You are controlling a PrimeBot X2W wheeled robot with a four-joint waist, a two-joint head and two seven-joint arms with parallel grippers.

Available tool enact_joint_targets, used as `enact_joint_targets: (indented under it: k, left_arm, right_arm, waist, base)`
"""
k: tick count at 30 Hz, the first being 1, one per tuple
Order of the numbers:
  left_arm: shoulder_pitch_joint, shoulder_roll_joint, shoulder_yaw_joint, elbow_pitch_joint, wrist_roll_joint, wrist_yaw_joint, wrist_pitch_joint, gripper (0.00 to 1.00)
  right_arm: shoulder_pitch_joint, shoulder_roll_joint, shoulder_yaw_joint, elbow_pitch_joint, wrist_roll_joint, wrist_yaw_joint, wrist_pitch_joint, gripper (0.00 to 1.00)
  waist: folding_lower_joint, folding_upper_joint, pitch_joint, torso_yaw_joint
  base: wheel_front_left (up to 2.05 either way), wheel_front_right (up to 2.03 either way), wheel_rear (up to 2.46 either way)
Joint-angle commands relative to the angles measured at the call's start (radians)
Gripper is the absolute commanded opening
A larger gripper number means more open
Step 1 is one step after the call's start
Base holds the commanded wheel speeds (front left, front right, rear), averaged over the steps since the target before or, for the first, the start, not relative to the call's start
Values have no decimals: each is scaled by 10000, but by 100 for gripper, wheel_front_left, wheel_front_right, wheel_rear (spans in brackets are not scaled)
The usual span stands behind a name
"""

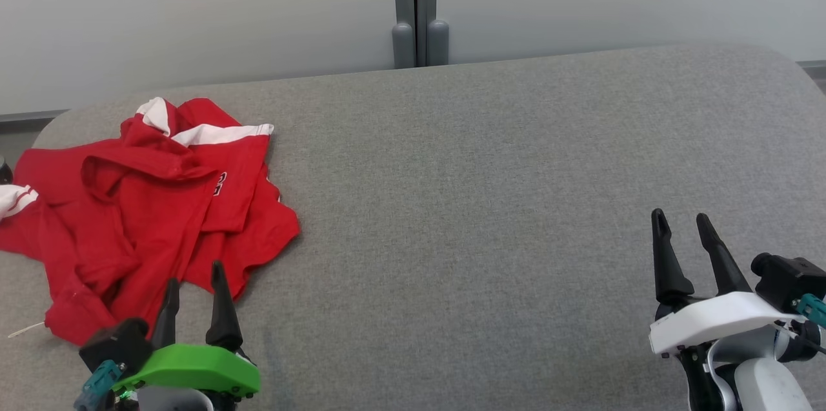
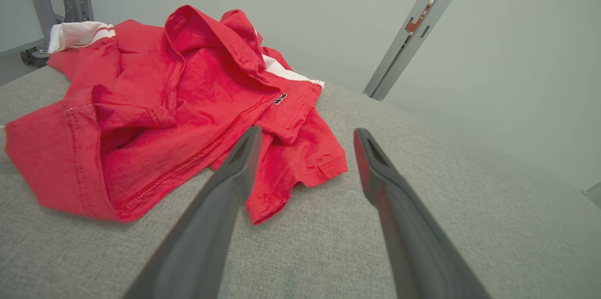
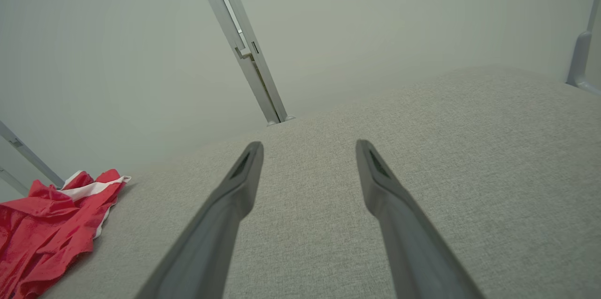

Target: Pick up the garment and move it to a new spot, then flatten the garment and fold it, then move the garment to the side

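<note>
The garment [image 1: 148, 204] is a red shirt with white trim, lying crumpled at the left end of the grey fabric surface [image 1: 484, 204]. My left gripper [image 1: 195, 273], on the green wrist, stands open at the garment's near edge with nothing between its fingers. In the left wrist view the garment [image 2: 173, 106] spreads to the left and ahead of the left gripper [image 2: 307, 135], whose left finger overlaps the red hem. My right gripper [image 1: 679, 219] stands open over bare fabric at the lower right, far from the garment. The right wrist view has the garment [image 3: 47, 228] at the lower left and the right gripper [image 3: 309, 146] open.
A pale wall with a grey vertical post [image 1: 416, 8] runs behind the surface. The surface's rounded back edge [image 1: 516, 59] and left corner lie close to the garment. Bare grey fabric stretches across the middle and right.
</note>
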Motion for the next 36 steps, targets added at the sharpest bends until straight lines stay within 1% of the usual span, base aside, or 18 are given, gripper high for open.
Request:
enact_joint_targets:
  k: [1,18,30,36]
  left_arm:
    - [46,95,-52,-45,330,67,-121,100]
    - [157,179,-312,36,1898,243,-569,100]
    - [239,209,-431,334,2568,70,-852,100]
    - [246,202,-460,544,2728,84,-984,100]
  right_arm:
    - [14,-62,-2,-41,-304,2,-119,100]
    - [87,-98,-16,118,-1953,2,-570,100]
    - [127,-142,26,96,-2871,2,-855,100]
    - [182,-127,34,279,-3046,2,-990,100]
  waist:
    - [0,0,-4,7]
    - [0,0,14,74]
    - [0,0,11,112]
    - [0,0,2,157]
  base:
    - [0,0,0]
    - [0,0,0]
    - [0,0,0]
    - [0,0,0]
